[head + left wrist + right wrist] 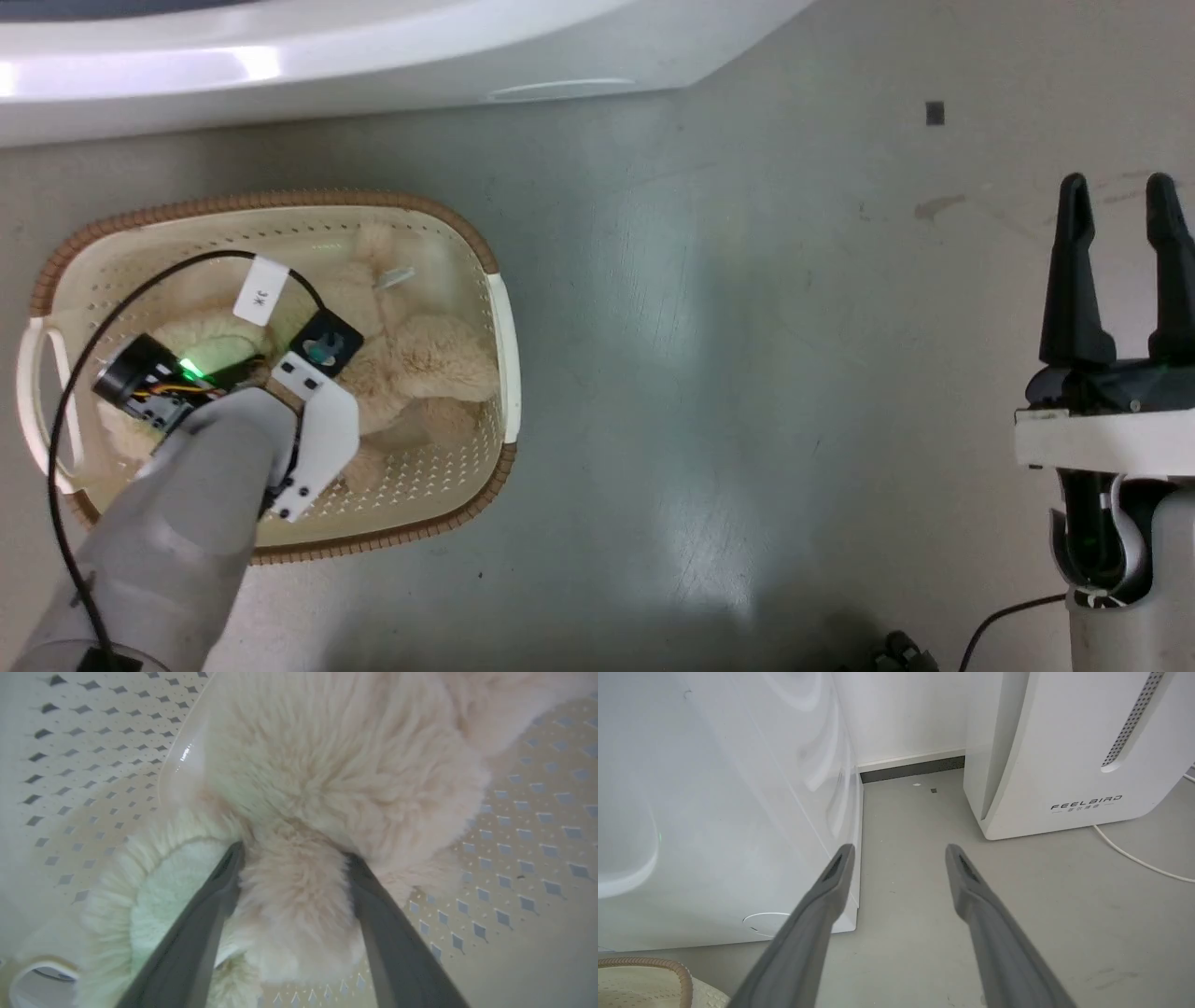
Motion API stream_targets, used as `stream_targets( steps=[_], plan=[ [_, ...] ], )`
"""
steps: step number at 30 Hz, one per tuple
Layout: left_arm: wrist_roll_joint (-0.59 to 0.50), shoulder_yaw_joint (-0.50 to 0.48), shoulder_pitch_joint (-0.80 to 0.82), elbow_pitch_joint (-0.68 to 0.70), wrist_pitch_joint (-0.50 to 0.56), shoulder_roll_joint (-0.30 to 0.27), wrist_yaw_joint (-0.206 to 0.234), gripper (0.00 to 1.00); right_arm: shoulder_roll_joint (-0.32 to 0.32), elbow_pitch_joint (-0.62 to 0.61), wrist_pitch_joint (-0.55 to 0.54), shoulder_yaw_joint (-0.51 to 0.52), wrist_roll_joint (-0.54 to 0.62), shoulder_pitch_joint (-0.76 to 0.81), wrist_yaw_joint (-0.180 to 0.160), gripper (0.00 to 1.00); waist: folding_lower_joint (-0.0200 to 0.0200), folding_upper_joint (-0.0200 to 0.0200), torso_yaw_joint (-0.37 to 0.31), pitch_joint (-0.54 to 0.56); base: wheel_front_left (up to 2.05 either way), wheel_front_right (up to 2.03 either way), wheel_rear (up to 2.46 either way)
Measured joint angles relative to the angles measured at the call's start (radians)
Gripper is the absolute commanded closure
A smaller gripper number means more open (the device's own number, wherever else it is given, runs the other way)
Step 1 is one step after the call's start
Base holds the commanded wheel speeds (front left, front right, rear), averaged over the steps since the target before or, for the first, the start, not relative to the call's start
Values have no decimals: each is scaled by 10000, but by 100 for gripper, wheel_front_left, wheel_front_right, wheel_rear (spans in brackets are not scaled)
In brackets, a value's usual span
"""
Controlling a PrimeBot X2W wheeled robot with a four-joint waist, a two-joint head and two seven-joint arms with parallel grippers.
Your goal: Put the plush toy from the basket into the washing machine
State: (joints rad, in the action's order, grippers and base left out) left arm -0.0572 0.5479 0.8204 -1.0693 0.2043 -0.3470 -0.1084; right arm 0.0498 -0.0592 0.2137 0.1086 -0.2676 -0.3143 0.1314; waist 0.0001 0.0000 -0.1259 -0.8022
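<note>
Your left gripper [294, 855] stands spread wide, its dark fingers [219, 896] straddling a fluffy lobe of the plush toy [336, 765], with fur touching both inner faces. The toy lies inside the basket [280, 199], at the left of the head view, under your left wrist. Your right gripper [1117, 187] is parted and empty at the right edge, over bare floor [747, 373], well apart from the basket. The washing machine [280, 65] runs along the top edge, near the basket's far rim.
</note>
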Motion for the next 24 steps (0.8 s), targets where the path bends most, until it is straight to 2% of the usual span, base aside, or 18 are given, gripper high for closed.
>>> stream_targets(
  steps=[9,11,20,24],
  plan=[
    [107,523,732,-897,-222,-439,-44,0,-2,0,182,0,-188,-488,0,0,0,0,-139,-753,0,0,0],
    [215,646,885,-1087,-198,-468,-90,99,-2,2,213,4,-242,-570,0,0,0,0,-165,-895,0,0,0],
    [451,1292,1440,-1950,-215,-577,-194,100,-2,136,387,105,-502,-707,0,0,0,0,-255,-1277,0,0,0],
    [617,1404,1469,-2100,-307,-610,-217,100,-2,270,433,105,-564,-819,0,0,-1,0,-255,-1084,0,0,0]
  ],
)
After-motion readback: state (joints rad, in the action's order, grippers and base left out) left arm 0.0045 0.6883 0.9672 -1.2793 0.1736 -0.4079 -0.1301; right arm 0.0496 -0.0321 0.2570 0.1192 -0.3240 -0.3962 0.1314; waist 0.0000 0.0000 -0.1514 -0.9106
